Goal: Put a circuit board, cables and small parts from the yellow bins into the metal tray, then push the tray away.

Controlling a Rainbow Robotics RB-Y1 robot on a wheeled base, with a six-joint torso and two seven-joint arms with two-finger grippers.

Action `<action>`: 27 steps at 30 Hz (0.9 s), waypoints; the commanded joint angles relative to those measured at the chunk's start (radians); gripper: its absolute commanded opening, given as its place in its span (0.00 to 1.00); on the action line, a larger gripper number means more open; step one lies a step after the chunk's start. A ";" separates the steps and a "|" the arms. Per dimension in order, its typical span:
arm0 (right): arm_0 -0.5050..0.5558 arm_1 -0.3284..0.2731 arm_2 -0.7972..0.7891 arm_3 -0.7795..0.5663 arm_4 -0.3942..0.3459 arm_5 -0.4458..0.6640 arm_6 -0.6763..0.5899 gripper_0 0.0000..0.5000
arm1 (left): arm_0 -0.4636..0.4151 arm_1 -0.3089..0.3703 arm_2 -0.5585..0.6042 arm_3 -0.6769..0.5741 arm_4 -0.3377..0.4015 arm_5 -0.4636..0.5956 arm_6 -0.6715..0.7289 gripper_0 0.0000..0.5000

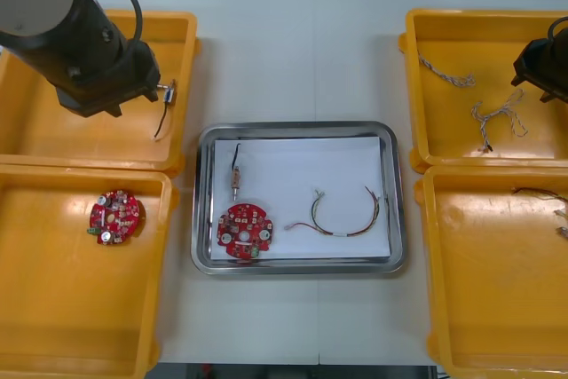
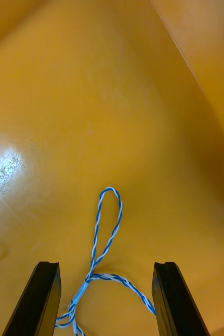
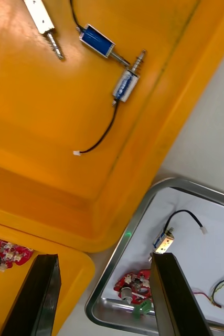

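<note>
The metal tray [image 1: 297, 130], white inside, holds a red circuit board [image 1: 244, 231], a small metal part [image 1: 236, 177] with a black lead, and a red and yellow cable [image 1: 348, 217]. My right gripper [image 2: 106, 265] is open low inside the far right yellow bin [image 1: 444, 153], its fingers either side of a twisted blue and white cable [image 2: 105, 231] lying on the bin floor. My left gripper [image 3: 104, 257] is open above the near corner of the far left yellow bin [image 3: 117, 173], holding nothing. Small metal parts [image 3: 126, 84] lie in that bin.
A second red circuit board [image 1: 114, 217] lies in the near left bin [image 1: 80, 361]. More twisted cables [image 1: 448, 73] lie in the far right bin, and thin cables [image 1: 541, 194] in the near right bin [image 1: 497, 308]. My left arm [image 1: 89, 51] covers part of the far left bin.
</note>
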State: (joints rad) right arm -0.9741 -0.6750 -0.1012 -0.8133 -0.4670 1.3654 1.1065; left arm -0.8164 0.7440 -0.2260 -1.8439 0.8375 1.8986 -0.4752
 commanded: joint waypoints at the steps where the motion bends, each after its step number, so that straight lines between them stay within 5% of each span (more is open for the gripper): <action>1: -0.063 -0.049 -0.051 -0.009 0.011 0.054 0.062 1.00 | -0.084 0.057 0.024 0.074 0.012 0.013 -0.031 1.00; 11: -0.124 -0.038 -0.098 -0.009 0.013 0.189 0.024 1.00 | -0.129 0.068 0.030 0.264 -0.011 -0.076 -0.042 1.00; 27: -0.158 0.020 -0.098 -0.001 0.065 0.244 -0.280 1.00 | -0.148 0.066 0.033 0.482 -0.078 -0.283 -0.106 1.00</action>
State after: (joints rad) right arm -1.0812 -0.6671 -0.1758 -0.8126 -0.4205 1.5989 0.8906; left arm -0.9011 0.7691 -0.2218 -1.3923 0.7730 1.6456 -0.4939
